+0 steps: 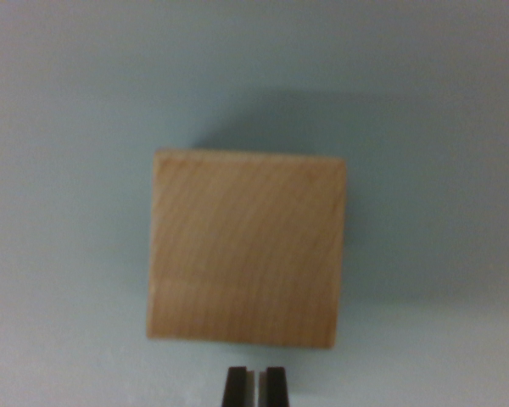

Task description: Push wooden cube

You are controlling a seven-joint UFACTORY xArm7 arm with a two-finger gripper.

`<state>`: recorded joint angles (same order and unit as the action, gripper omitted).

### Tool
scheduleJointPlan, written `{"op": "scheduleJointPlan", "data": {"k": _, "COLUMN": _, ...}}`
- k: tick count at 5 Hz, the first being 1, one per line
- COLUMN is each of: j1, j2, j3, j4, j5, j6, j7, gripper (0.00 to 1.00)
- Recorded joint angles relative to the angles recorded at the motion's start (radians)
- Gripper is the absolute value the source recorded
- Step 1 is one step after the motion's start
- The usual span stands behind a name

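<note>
Gripper (254,386) at wrist view's bottom edge; jaws nearly together, thin gap; nothing held

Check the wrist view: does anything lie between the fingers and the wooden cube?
Nothing. In the wrist view, only a narrow strip of bare pale blue surface separates the fingers from the wooden cube's near edge.

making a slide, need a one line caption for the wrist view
Wrist view: gripper, fingertips nearly together, sits just below a wooden cube on a pale blue surface.
</note>
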<state>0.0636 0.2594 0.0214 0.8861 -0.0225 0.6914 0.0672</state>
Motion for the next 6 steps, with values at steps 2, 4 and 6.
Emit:
{"op": "scheduleJointPlan", "data": {"k": 2, "j1": -0.0006, "j2": 0.023, "j3": -0.001, "j4": 0.037, "j5": -0.0001, "j6": 0.013, "j7": -0.001, "gripper": 1.00}}
{"op": "scheduleJointPlan", "data": {"k": 4, "j1": -0.0012, "j2": 0.050, "j3": -0.001, "j4": 0.078, "j5": -0.0001, "j6": 0.028, "j7": -0.003, "gripper": 1.00}}
{"op": "scheduleJointPlan", "data": {"k": 6, "j1": -0.0019, "j2": 0.077, "j3": -0.002, "j4": 0.120, "j5": -0.0002, "j6": 0.044, "j7": -0.005, "gripper": 1.00}}
